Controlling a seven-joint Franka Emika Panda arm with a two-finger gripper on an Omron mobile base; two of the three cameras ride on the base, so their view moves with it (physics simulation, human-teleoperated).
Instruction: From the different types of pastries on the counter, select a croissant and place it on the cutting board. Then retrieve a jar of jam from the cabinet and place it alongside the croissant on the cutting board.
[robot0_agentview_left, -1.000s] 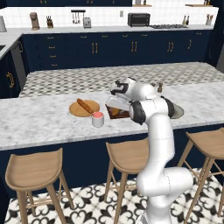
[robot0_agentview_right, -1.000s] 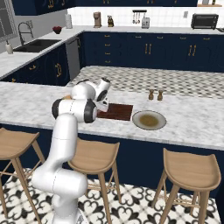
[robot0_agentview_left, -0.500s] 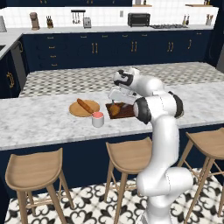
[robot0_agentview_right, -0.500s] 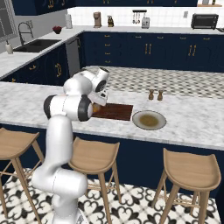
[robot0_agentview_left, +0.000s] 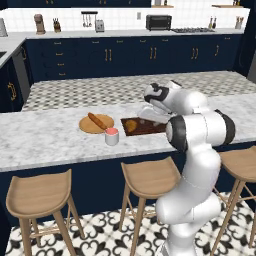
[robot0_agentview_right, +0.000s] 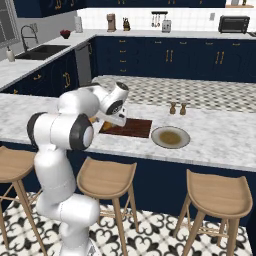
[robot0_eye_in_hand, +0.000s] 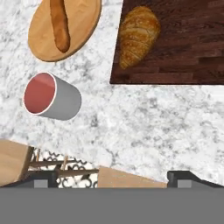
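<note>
With the croissant (robot0_eye_in_hand: 138, 35) lying on the cutting board (robot0_eye_in_hand: 188, 48), my pincer (robot0_eye_in_hand: 113, 177) hung spread, empty — jam next, I judged.

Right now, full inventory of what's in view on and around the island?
counter: 1, white-grey marble top on navy base, runs across the middle
cutting board: 1, dark brown, on the counter
croissant: 1, golden brown, lying on the board near one corner
round plate: 1, light tan wood, on the counter beside the board
baguette stick: 1, brown, lying on the round plate
cup: 1, white with pink-red top, on the counter near the round plate
dish: 1, round, pale rim with brownish centre, at the board's other side
shakers: 2, small, brown, behind the dish
stools: wooden, in front of the counter
gripper: 1, dark tips, open, holding nothing, above the counter
</note>
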